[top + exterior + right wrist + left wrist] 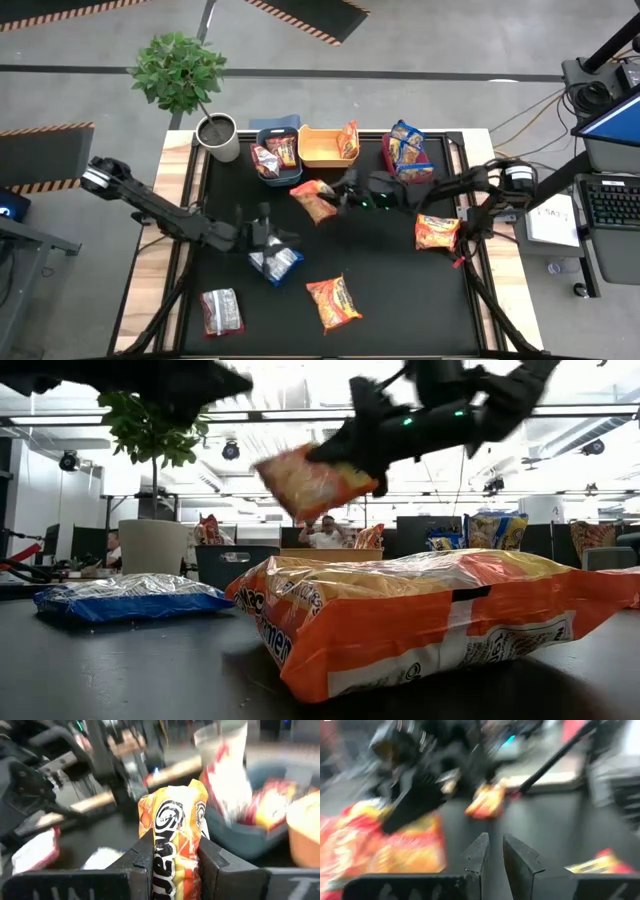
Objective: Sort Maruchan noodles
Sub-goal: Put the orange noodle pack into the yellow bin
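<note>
My right gripper [175, 865] was clamped on an orange packet [314, 200], jaws closed down to about the thickness of the crinkly plastic, pinching it by one end and holding it up off the black mat [400, 290] just in front of the bins. The yellow bin [318, 148] with one orange packet already leaning in it sat right behind, the blue bin [270, 176] with dark red packets beside it. What could've gone wrong from there: I only had an end of the thing, so the rest hung free — a quick swing could've let the slick plastic slide out of the jaws, or the loose end could've caught the bin wall and folded the packet over the rim instead of dropping in. My left gripper [492, 851] was just across the mat, fingers nearly together with nothing between them as far as I could tell through the blur, hovering over a blue packet [275, 262], so the two arms were close enough to clip each other too. As for orientation, in the high view the held packet's long axis ran diagonally, the free end pointing away from my right gripper toward the left arm's side, and in the low view it tilted with that free end lower. Other packets were still scattered on the mat — an orange one [334, 302] near the front edge, a dark red one [222, 311] at the left front.
</note>
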You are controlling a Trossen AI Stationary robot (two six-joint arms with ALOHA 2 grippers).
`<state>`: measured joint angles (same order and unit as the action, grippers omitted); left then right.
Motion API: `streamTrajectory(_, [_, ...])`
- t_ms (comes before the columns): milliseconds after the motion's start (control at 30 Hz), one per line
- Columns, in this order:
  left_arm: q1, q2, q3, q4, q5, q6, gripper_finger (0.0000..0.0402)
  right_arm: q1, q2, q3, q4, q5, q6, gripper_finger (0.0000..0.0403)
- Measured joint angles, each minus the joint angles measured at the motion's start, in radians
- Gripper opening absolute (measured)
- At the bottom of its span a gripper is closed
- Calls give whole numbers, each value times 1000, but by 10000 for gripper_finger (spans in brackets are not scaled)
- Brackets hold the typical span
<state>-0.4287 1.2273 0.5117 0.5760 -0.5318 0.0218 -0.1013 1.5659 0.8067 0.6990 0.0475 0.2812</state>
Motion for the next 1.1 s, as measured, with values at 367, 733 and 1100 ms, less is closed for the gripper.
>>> streamTrajectory(367, [35, 56, -157, 519, 150, 38, 49, 177, -26, -217, 587, 113, -341, 78])
streamTrajectory(733, [80, 177, -167, 693, 29, -34, 187, 241, -1, -125, 573, 107, -481, 77])
streamTrajectory(1100, [84, 313, -131, 807, 3, -15, 246, 245, 21, -110, 564, 109, -502, 78])
